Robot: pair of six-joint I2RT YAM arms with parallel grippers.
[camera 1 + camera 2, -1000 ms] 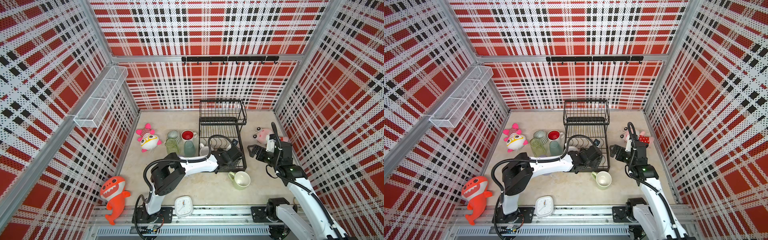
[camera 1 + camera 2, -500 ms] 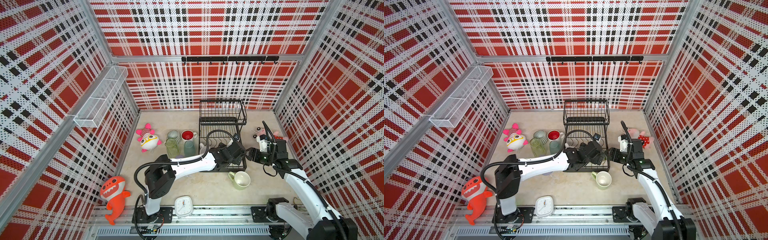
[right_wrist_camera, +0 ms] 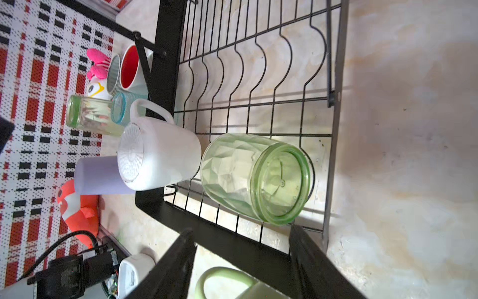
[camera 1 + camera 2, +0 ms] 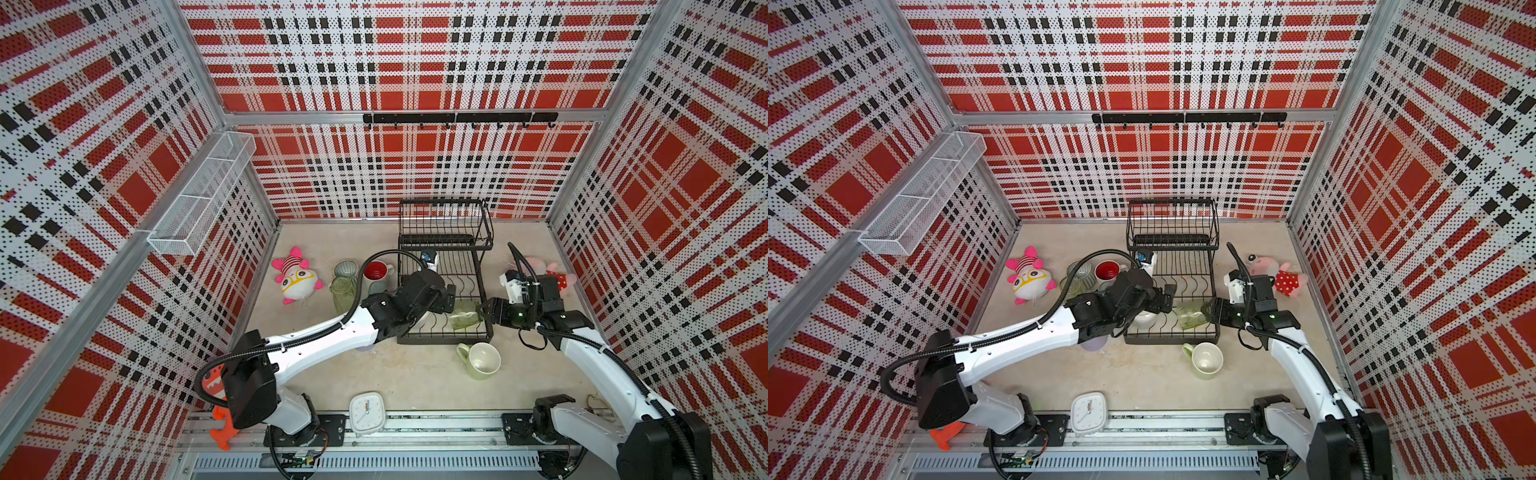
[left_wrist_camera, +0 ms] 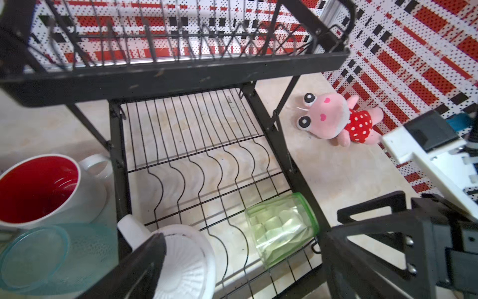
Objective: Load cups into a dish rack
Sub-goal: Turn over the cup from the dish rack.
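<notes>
Green glass (image 4: 462,321) lies sideways in dish rack (image 4: 440,341). Expect it rigid, slick, breakable: grip across the wall. Right tool (image 4: 485,310), at its 3 o'clock, is parted and empty; left tool (image 4: 449,297) wide.

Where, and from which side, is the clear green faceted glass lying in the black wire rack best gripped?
Probably clamp the clear green faceted glass across its round body near the thick-rimmed end, the right gripper coming from the right of the black wire rack: it lies sideways, that end facing the open jaws.
</notes>
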